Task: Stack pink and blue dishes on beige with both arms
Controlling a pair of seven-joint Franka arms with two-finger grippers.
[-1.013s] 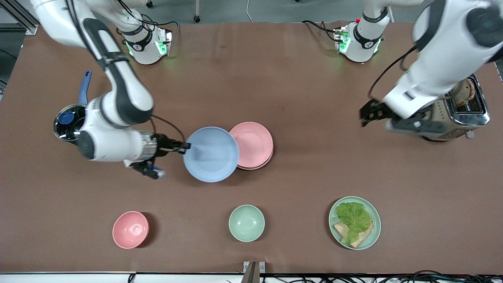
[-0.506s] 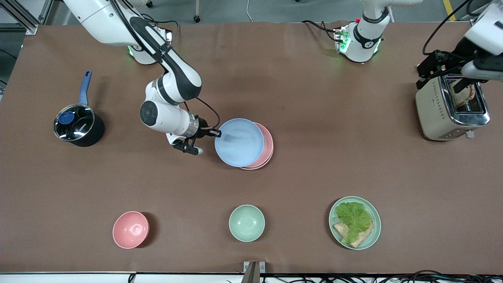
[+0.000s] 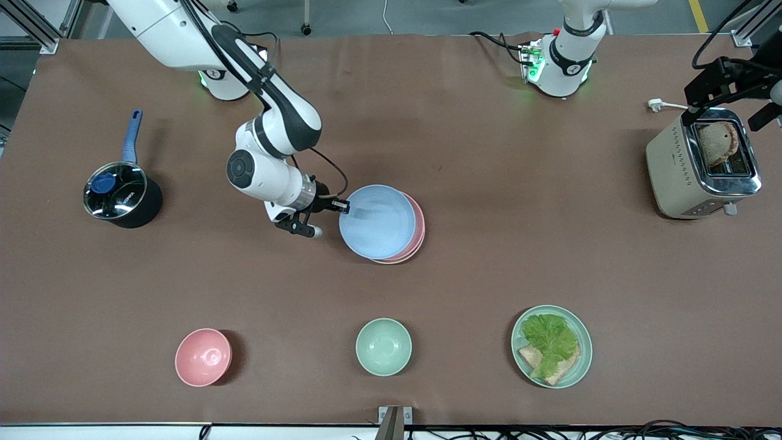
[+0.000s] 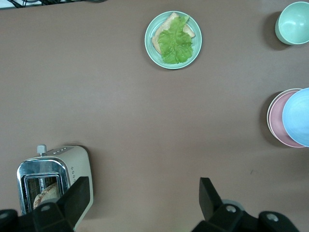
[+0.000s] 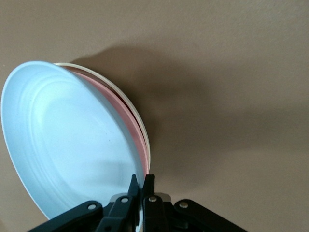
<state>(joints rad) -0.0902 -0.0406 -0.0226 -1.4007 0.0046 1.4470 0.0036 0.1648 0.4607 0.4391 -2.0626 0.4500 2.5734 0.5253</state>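
My right gripper (image 3: 343,208) (image 5: 141,181) is shut on the rim of the light blue plate (image 3: 377,221) (image 5: 63,140). This plate sits tilted over the pale pink plate (image 3: 419,221) (image 5: 129,122) and is shifted a little toward the right arm's end. The pink plate lies on the beige plate (image 3: 397,261) (image 5: 137,118), of which only a thin rim shows. My left gripper (image 3: 721,82) (image 4: 143,186) hangs open and holds nothing, up by the toaster (image 3: 678,165) (image 4: 53,179). The left wrist view also catches the blue plate (image 4: 298,116) and the pink plate (image 4: 276,118).
A black saucepan (image 3: 122,195) with a blue handle stands toward the right arm's end. Nearer the front camera are a pink bowl (image 3: 203,357), a mint bowl (image 3: 383,346) (image 4: 293,21) and a mint plate (image 3: 583,342) (image 4: 149,41) with lettuce and bread.
My right arm has carried the blue plate from beside the pink plate to over it. My left arm has risen from beside the toaster to above it.
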